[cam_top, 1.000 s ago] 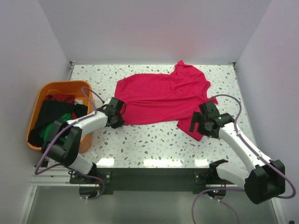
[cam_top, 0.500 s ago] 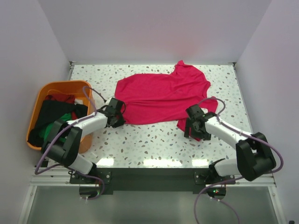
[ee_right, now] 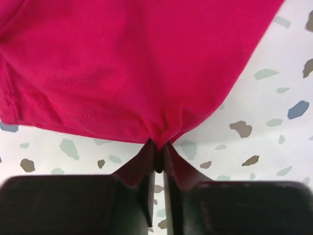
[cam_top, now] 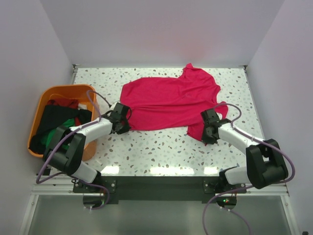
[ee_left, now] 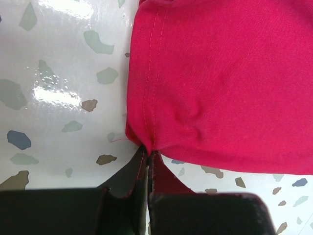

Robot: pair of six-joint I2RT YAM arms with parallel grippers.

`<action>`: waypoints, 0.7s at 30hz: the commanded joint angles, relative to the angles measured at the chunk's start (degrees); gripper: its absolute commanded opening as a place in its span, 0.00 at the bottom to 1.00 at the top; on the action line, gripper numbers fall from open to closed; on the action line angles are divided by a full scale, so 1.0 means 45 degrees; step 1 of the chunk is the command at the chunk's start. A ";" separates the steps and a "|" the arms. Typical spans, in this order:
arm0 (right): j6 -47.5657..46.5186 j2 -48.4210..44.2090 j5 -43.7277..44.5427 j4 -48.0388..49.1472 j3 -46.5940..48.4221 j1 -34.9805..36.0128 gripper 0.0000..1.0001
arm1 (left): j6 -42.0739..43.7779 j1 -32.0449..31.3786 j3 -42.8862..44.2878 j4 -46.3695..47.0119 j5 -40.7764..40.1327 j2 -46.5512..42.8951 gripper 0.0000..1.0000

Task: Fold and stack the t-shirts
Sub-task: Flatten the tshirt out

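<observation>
An orange plastic tub is sitting at the left edge of the speckled white desk, with pale walls standing around.

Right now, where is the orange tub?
In the top view, the orange tub sits at the table's left edge, left of the pink t-shirt.

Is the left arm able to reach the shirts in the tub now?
Probably yes, once freed. The tub stands open beside that arm, nothing over its shirts. But the left pincer is shut on the pink shirt and must let go first.
</observation>
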 commanded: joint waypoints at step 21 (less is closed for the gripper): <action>-0.2978 -0.6903 0.3464 -0.4952 1.2700 -0.0668 0.00 | 0.2425 -0.1032 0.8297 -0.3081 -0.2268 -0.6948 0.00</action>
